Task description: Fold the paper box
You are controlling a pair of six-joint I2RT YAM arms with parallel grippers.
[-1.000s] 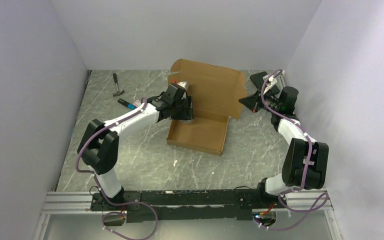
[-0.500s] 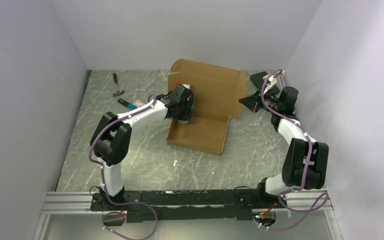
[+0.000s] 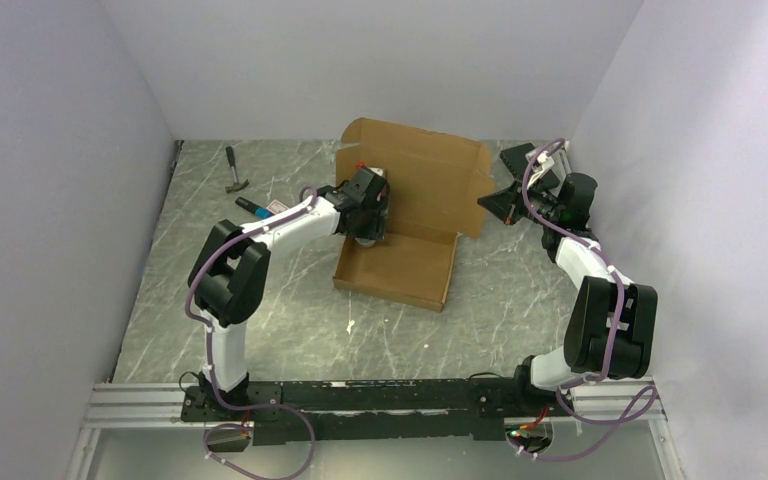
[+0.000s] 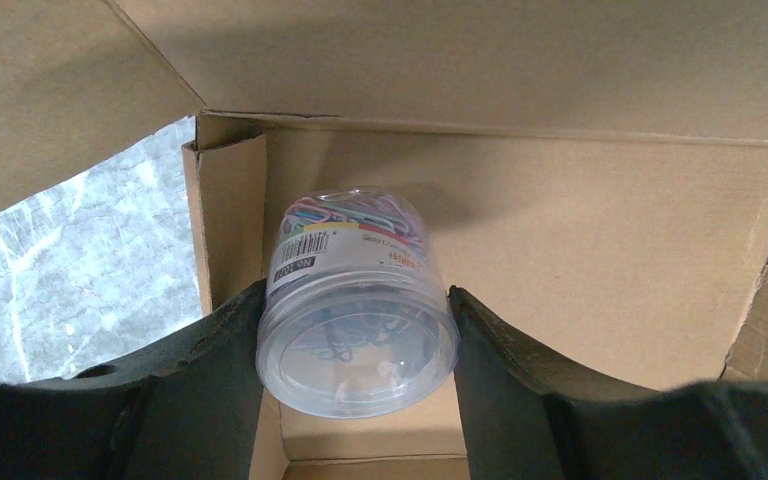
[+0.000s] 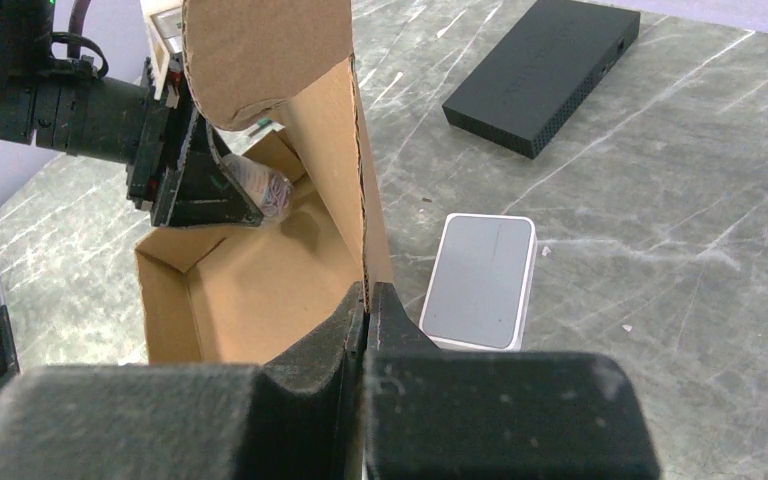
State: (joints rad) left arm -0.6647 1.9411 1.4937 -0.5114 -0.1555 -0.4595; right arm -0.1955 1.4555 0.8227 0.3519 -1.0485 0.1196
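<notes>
Reaching farther in than a second ago, with left gripper (image 3: 368, 228) half-wide and clamped around a clear tub of paper clips (image 4: 355, 300), now low in the far-left corner of the paper box (image 3: 405, 265) near the table's (image 3: 260, 300) far edge. Suggests loading before folding. Keeps the lid (image 5: 345, 170) upright, right gripper (image 5: 367, 300) pinched flat on its edge. Shows a black slab and, from the right wrist only, a white case (image 5: 480, 280) behind that lid.

Clear plastic tub (image 4: 357, 330) of coloured paper clips, inside the paper box (image 4: 580, 230): a white sticker (image 4: 298, 262) on its wall carries a barcode and "No.10", with the following characters unclear. The adjoining yellow band (image 4: 332, 233) bears small print, too fine to read. The other views give nothing legible.
</notes>
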